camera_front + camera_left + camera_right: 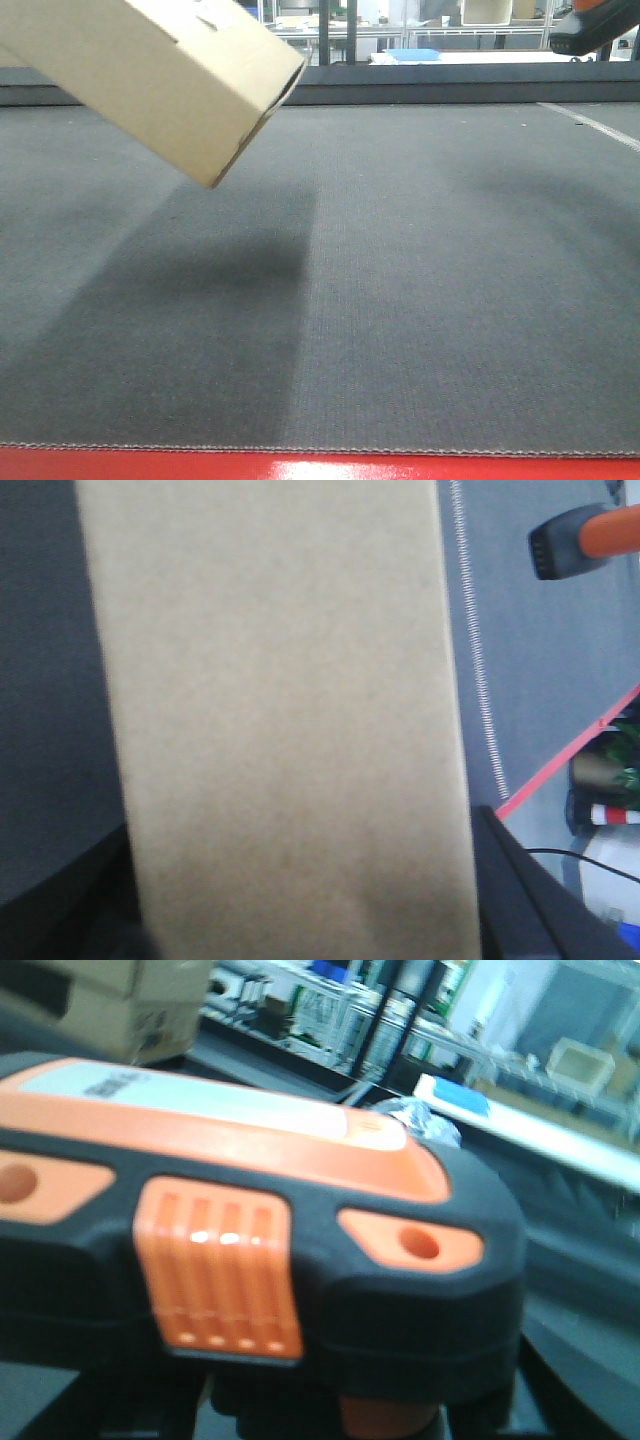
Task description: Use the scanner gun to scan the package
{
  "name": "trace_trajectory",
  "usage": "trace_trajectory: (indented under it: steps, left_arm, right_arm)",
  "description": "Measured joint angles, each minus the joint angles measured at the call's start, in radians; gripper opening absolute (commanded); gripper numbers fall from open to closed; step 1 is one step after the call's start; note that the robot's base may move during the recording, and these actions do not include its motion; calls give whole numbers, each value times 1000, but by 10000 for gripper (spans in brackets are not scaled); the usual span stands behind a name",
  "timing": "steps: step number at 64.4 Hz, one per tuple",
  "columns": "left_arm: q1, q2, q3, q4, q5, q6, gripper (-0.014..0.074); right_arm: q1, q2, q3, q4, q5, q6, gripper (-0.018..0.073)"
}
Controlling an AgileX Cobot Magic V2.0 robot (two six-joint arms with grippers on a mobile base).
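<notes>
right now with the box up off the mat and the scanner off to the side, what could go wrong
1. No barcode label shows on the package in the left wrist view, so the scanner gun may face a blank side and read nothing.
2. The package hangs tilted above the mat; if the hold on it slips, it would drop.
3. Bringing the scanner gun closer could knock it against the package's edge.

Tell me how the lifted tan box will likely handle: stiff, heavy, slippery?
Probably stiff: the package shows straight edges and flat faces while tilted above the mat. Its plain cardboard looks matte, so likely not slippery. Weight is unclear; the contents are hidden.
</notes>
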Motion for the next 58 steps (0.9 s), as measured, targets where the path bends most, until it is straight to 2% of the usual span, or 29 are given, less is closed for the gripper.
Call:
trace_trajectory:
  steps: [7,16,30,43,58]
  left_arm:
    - [0,0,0,15,0,0,-111]
    - [0,0,0,26,-4,0,-111]
    - [0,0,0,26,-6,0,-111]
    - [0,0,0,26,-6,0,-111]
    - [0,0,0,26,-6,0,-111]
  right_arm:
    - [0,-36,0,114,20,0,-154]
    - [0,-82,26,164,6,46,-154]
    - [0,-106,208,179,-189,247,-160]
    - [0,-58,337,180,-306,277,-160]
    - [0,61,366,151,-499,281,-160]
